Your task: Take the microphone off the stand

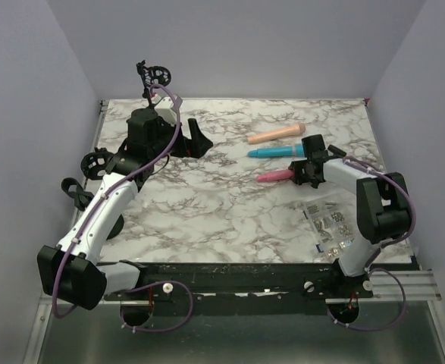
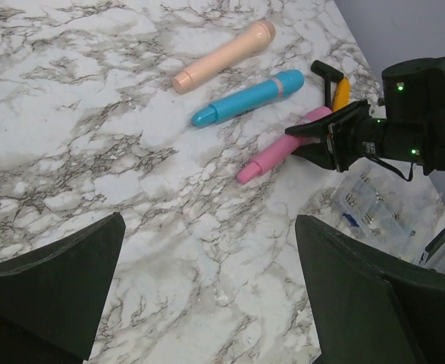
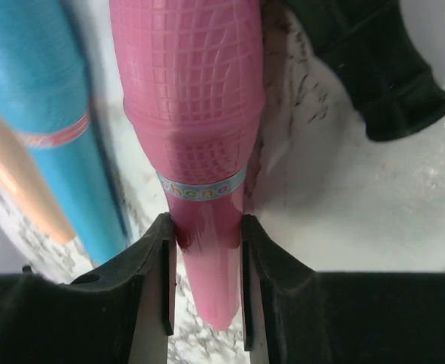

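**A thin pinch on a smooth, tapered handle**

By the near-right corner of the table (image 1: 207,216) lies a clear compartment box of small parts (image 1: 328,224), close under the right arm. A wide swing of that arm could drag it toward the near edge.

Just beyond it, toward the right edge, the right gripper (image 3: 205,250) is pinching the pink microphone (image 3: 188,91) by the upper part of its handle, below the printed band. The microphone appears to lie on the table or just over it, gridded head pointing away from the gripper, and I can see no holder around it. The pinch is close to the wide head and on a smooth taper. On a lift, I judge, the handle may droop or slide out between the pads. If released, the round body could roll.

There is little room for that. The blue microphone (image 1: 274,152) lies just beside it toward the far edge, with the peach microphone (image 1: 275,135) beyond. A black rubbery piece (image 3: 389,83) sits close on the pink one's other flank. A skewed pull could nudge any of them.

Toward the far-left corner, the left gripper (image 2: 207,235) hangs spread wide and empty, near what looks like a black stand (image 1: 195,141). A careless move there could tip it.
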Tool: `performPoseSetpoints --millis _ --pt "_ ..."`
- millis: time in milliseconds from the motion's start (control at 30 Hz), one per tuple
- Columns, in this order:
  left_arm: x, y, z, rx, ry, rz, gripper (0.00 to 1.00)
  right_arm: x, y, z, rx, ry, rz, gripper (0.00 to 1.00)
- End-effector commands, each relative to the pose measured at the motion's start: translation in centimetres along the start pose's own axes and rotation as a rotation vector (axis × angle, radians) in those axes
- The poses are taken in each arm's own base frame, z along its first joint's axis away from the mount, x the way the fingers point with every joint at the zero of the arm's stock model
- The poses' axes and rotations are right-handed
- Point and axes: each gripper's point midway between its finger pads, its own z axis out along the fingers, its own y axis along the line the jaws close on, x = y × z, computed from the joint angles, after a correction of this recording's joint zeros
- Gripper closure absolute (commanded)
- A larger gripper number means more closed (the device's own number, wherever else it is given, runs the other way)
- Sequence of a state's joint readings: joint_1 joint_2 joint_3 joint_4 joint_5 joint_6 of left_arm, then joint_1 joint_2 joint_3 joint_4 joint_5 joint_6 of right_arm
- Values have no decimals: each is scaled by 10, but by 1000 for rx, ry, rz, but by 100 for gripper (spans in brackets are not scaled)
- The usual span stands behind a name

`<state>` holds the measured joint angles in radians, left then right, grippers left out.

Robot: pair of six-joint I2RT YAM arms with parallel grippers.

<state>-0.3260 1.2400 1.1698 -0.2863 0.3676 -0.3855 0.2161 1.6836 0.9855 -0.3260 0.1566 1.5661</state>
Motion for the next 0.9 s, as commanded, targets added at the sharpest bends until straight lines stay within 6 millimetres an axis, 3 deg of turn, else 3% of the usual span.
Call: performPoseSetpoints --millis 0,167,367,667,800,867 --pt "-8 -4 -5 36 -22 -20 2 3 6 22 42 35 140 99" --pt "-11 0 -6 42 -28 -47 3 5 8 39 70 32 173 99" --pt "-16 6 -8 63 -49 -110 4 12 -3 48 110 56 194 84" --pt "-18 12 -9 56 -51 -131 4 11 -9 38 84 61 162 38" --pt "-19 14 -10 44 -61 -114 5 12 -2 31 58 74 105 23" --pt "-19 14 -11 41 -63 -108 4 10 6 24 30 71 78 20"
